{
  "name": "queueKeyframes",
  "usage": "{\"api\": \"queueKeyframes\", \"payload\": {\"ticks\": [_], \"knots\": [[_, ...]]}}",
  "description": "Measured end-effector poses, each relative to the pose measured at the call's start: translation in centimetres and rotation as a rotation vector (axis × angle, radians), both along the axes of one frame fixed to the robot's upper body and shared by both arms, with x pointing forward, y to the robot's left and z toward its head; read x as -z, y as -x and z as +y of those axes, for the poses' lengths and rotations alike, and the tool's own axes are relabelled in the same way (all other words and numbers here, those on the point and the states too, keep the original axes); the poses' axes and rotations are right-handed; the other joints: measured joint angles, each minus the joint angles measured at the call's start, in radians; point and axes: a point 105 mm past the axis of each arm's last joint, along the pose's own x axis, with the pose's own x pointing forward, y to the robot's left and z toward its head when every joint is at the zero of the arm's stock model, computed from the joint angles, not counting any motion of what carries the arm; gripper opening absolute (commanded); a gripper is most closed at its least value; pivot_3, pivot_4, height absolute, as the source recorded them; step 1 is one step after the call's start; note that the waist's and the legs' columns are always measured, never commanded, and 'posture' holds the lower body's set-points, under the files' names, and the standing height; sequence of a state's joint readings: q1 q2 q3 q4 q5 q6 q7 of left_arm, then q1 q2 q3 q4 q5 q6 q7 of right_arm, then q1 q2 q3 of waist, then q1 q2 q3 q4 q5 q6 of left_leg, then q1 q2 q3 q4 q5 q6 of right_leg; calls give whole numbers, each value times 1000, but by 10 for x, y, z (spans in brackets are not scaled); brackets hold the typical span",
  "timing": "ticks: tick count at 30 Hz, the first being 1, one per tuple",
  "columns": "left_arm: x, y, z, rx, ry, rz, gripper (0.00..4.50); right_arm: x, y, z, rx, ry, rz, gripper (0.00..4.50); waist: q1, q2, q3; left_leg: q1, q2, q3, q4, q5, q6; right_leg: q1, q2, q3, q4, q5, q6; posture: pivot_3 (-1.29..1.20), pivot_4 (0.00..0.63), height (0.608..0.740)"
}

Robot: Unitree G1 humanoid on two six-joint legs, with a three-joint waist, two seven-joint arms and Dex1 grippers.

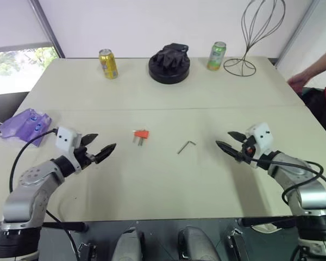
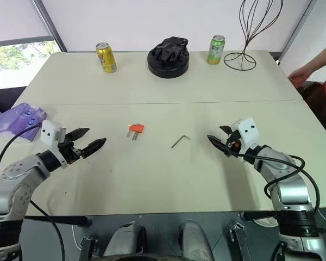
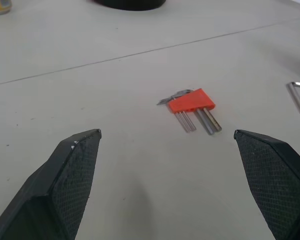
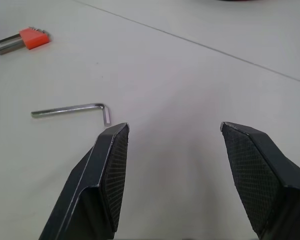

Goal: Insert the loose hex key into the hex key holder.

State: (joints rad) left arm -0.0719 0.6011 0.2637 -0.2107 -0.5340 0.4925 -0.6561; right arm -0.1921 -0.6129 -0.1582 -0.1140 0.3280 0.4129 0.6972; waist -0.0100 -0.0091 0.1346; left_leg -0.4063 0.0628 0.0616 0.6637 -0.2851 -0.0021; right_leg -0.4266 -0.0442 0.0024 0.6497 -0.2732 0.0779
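The hex key holder (image 1: 141, 134), a small red-orange block with short grey keys sticking out, lies flat near the table's middle; it also shows in the left wrist view (image 3: 192, 100). To its right lies the loose hex key (image 1: 186, 146), a thin grey L-shaped rod, also seen in the right wrist view (image 4: 72, 110). My left gripper (image 1: 100, 145) hovers open to the left of the holder, pointing toward it, nothing between its fingers. My right gripper (image 1: 228, 142) hovers open to the right of the loose key, pointing at it, empty.
At the table's far side stand a yellow can (image 1: 108, 63), a black round stand with a dark glove on it (image 1: 169, 64), a green can (image 1: 217, 55) and a wire head form (image 1: 255, 32). A purple plastic bag (image 1: 25, 123) lies at the left edge. A person's hand (image 1: 299, 80) shows at the right.
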Motion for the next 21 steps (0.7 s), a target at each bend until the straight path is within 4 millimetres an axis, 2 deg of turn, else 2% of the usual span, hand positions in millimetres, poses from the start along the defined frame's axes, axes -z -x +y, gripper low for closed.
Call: {"api": "queueKeyframes", "payload": {"ticks": [11,21], "knots": [[-9,-6,-4,25,1,-27,4440,2,-1,2,2,25,-8,3037,0,0,0,0,0,0,0,0,0,0,0,0,0,0,0,0,150,740],[-1,-7,3,43,-5,-11,4440,4,-2,4,3,39,-15,3037,0,0,0,0,0,0,0,0,0,0,0,0,0,0,0,0,150,740]]}}
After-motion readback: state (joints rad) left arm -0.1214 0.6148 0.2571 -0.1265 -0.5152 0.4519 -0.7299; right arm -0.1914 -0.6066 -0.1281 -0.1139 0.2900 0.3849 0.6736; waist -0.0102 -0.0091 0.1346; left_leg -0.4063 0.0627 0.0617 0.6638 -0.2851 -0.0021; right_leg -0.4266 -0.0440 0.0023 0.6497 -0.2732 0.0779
